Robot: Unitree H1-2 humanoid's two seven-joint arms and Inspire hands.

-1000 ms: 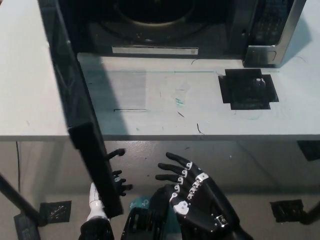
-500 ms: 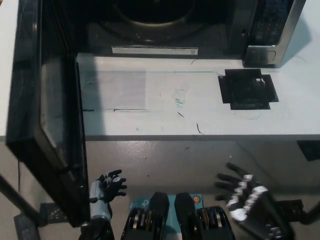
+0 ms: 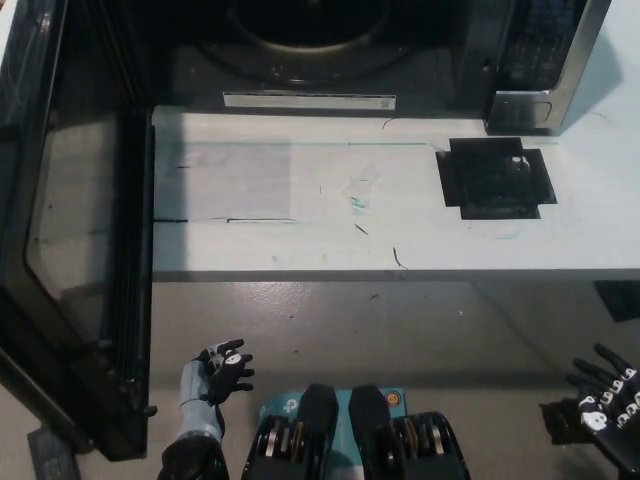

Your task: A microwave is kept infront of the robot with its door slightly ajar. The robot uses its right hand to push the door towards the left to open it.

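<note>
The microwave stands at the back of the white table, its dark cavity with the round turntable exposed. Its black door is swung wide to the left and overhangs the table's front edge. My black right hand is low at the bottom right corner, well away from the door, fingers spread and holding nothing. My left hand rests below the table's edge at the lower left, near the door's bottom corner, fingers loosely apart and empty.
A square of black tape is stuck on the table in front of the microwave's control panel. Faint pen marks dot the tabletop. Below the table's edge lies grey floor.
The door has swung further left, from nearly edge-on to wide open. My right hand has drawn back from the middle to the bottom right corner.
</note>
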